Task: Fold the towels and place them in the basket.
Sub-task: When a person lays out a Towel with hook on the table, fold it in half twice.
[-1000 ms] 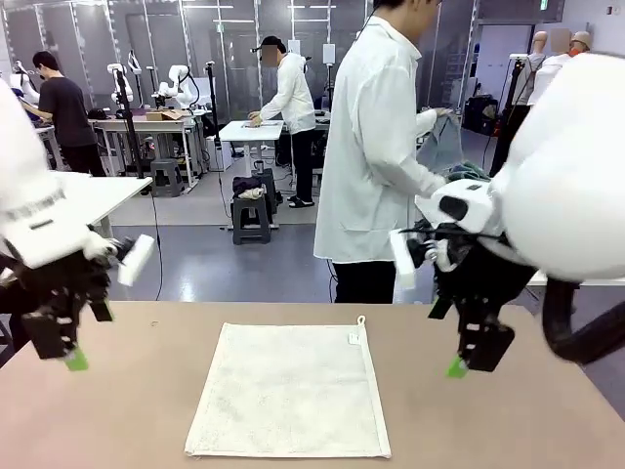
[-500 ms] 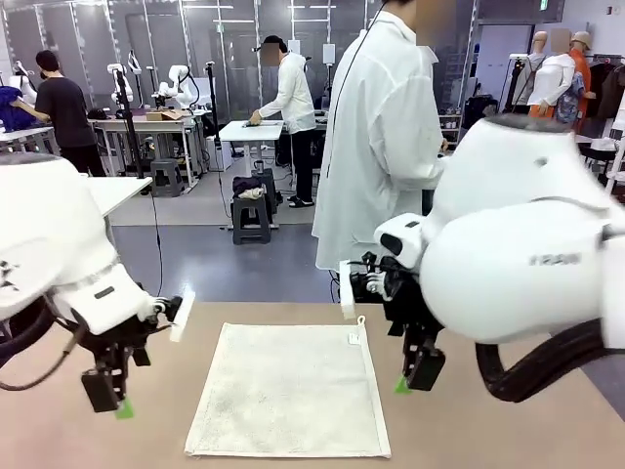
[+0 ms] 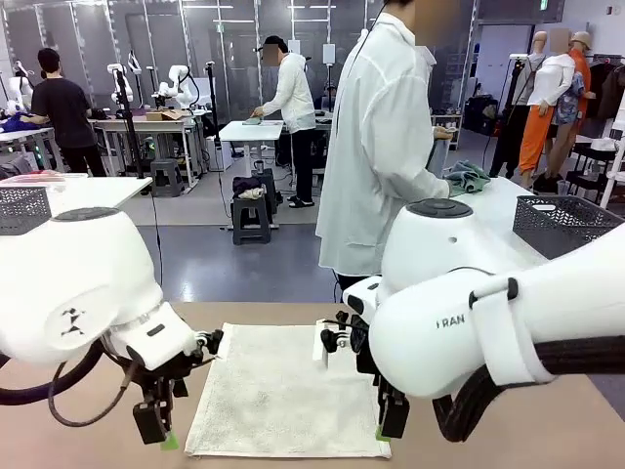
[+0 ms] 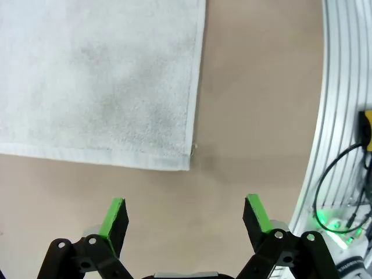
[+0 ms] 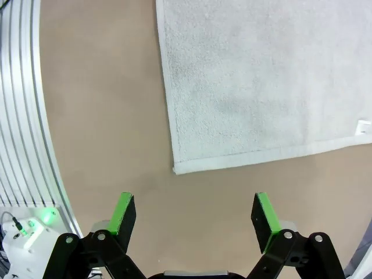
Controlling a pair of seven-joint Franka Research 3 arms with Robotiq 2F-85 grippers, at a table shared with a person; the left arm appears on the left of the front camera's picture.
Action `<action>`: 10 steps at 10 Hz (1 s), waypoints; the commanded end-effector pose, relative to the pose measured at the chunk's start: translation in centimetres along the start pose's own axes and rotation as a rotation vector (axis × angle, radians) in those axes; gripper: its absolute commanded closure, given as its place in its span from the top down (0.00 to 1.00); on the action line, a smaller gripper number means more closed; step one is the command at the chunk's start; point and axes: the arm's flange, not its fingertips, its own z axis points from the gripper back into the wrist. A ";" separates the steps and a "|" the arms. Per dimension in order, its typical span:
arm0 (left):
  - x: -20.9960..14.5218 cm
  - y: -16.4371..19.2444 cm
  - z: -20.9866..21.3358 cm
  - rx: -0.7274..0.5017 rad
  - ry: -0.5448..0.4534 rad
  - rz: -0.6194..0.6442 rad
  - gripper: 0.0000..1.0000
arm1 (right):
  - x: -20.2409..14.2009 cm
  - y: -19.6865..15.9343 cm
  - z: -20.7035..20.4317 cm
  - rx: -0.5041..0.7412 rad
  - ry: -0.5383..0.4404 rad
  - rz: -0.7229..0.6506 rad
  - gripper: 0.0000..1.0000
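Note:
An off-white towel lies flat and unfolded in the middle of the brown table. My left gripper hangs low just outside its near left corner, and my right gripper is low at its near right corner. In the left wrist view the towel has one corner just beyond my open left gripper, which holds nothing. In the right wrist view the towel likewise ends a little ahead of my open, empty right gripper. A dark grey mesh basket stands on a white side table at the right.
A person in a white coat stands at the table's far side, turned towards the side table, where a grey-green cloth lies. A second mesh basket sits on a white table at the left. Metal rails border the table's near edge.
Both arms have swung inward and down from the table's sides to the towel's near corners. Both grippers stayed open. The towel has not moved.

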 end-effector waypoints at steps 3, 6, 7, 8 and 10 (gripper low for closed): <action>-0.3 -3.9 -3.8 0.037 0.056 -0.004 1.00 | -4.1 7.5 -3.4 -0.056 0.033 0.002 1.00; 1.5 -1.1 -2.1 -0.015 0.034 -0.022 1.00 | 1.4 1.2 -0.6 -0.022 0.028 0.020 1.00; 1.5 -1.1 -2.1 -0.015 0.034 -0.022 1.00 | 1.4 1.2 -0.6 -0.022 0.028 0.020 1.00; 1.7 -1.2 -2.7 -0.011 0.046 -0.020 1.00 | 1.5 1.2 -0.7 -0.019 0.032 0.018 1.00; 1.7 -1.2 -3.3 -0.019 0.039 -0.029 1.00 | 0.6 0.6 -1.6 0.001 0.058 0.009 1.00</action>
